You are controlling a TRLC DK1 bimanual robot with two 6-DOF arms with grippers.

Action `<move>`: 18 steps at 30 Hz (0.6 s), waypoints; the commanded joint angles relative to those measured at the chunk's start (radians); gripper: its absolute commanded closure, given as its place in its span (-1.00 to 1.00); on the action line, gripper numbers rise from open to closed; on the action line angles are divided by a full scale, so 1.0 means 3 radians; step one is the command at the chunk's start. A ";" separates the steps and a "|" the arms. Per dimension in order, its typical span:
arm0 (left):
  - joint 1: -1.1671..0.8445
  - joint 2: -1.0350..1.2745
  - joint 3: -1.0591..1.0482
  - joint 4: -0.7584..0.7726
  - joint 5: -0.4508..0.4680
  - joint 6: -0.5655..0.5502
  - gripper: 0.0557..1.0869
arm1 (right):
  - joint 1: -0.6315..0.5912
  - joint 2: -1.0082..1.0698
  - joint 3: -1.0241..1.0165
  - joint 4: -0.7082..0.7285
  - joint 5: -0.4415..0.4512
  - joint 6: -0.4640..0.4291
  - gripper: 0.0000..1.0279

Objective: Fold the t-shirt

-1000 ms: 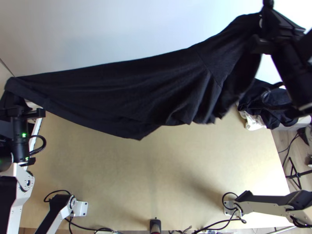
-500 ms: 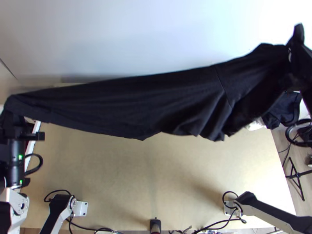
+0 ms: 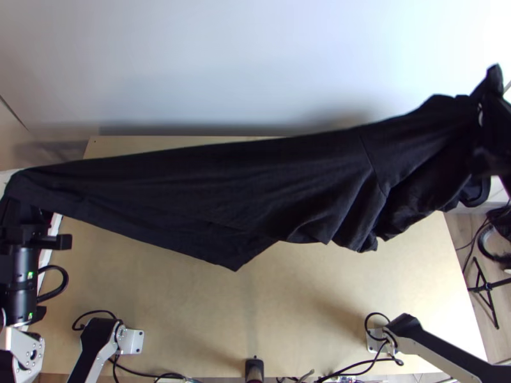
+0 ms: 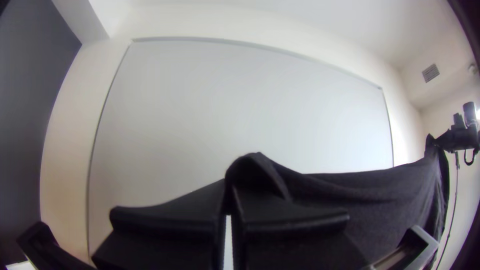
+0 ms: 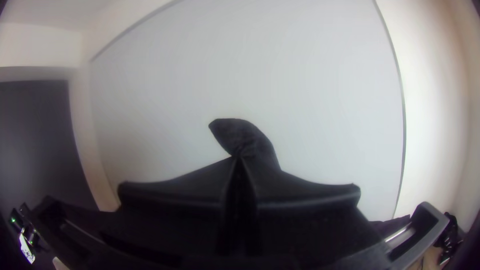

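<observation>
Stretched between the two grippers, the black t-shirt (image 3: 255, 191) hangs in the air above the table, with loose folds and a low point near its middle. At the top view's left edge my left gripper (image 3: 29, 220) holds one end of it; in the left wrist view the left gripper (image 4: 230, 187) is shut on a bunched edge of the shirt (image 4: 390, 200). My right gripper (image 3: 488, 121) is at the top view's right edge with the other end. In the right wrist view the right gripper (image 5: 239, 160) is shut, a cloth tip (image 5: 242, 135) sticking up past it.
Below the shirt lies the light wooden table (image 3: 191, 306), with a pale wall (image 3: 223, 57) behind it. Dark cloth (image 3: 476, 191) lies at the table's right side. Cables and a small device (image 3: 254, 367) are at the near edge.
The shirt has come lower and nearer the table's near edge, and its middle corner hangs farther down. My right gripper has moved right and down in the top view; the left one slightly left and down.
</observation>
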 commanded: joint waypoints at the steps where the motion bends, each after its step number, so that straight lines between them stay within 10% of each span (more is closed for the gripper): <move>1: -0.0080 -0.0235 -0.0046 -0.0076 0.0014 -0.0002 0.93 | 0.0020 -0.0201 -0.0019 -0.0319 -0.0226 0.0116 0.95; 18: -0.0285 -0.0961 -0.0010 -0.0608 0.0137 -0.0064 0.93 | -0.0077 -0.0631 -0.0162 -0.0907 -0.0518 0.0469 0.95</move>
